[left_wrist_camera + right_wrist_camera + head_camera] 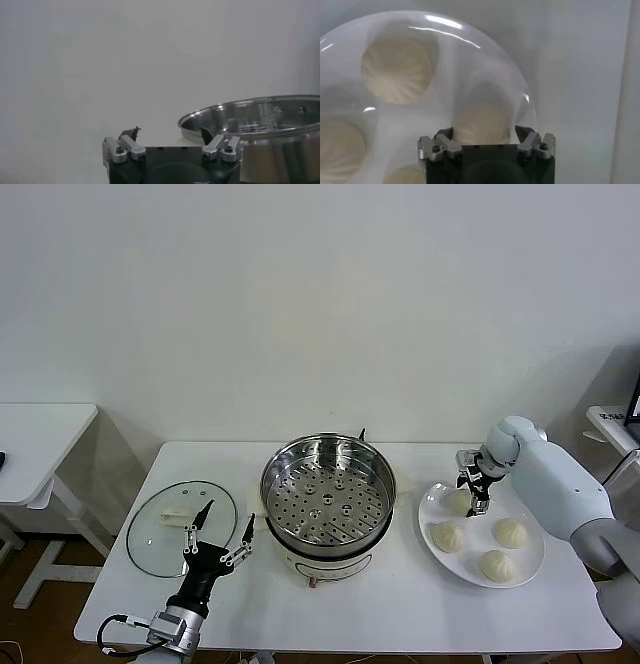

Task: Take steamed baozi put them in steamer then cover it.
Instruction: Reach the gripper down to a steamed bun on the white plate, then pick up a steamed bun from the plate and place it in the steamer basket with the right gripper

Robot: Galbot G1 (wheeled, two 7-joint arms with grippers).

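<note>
No brand or readable writing shows on the pot, the plate or the lid; a small label on the side table at the far right edge is too small to read.

A white table (350, 609) carries everything. The steamer (328, 496) stands at its middle, uncovered, its perforated tray bare. The glass lid (181, 527) lies flat to the left of it, white handle up. On the right is a white plate (530, 566) with four buns (510, 532) on it. A second white table (40, 434) stands apart at the far left.

The left gripper (217, 534) hovers high near the table's front, between the lid and the steamer, its fingers spread wide and holding nothing; from its wrist view the steamer's rim sits just beside it.

The right gripper (474, 486) reaches down over the plate's far-left part, directly at the bun (481, 122) lying there. In the right wrist view that bun sits between the fingertips (524, 133), which straddle it fully open; whether they press on the dough cannot be told. The other three buns lie nearer the front, apart from the gripper. Nothing stands between the plate and the steamer.
</note>
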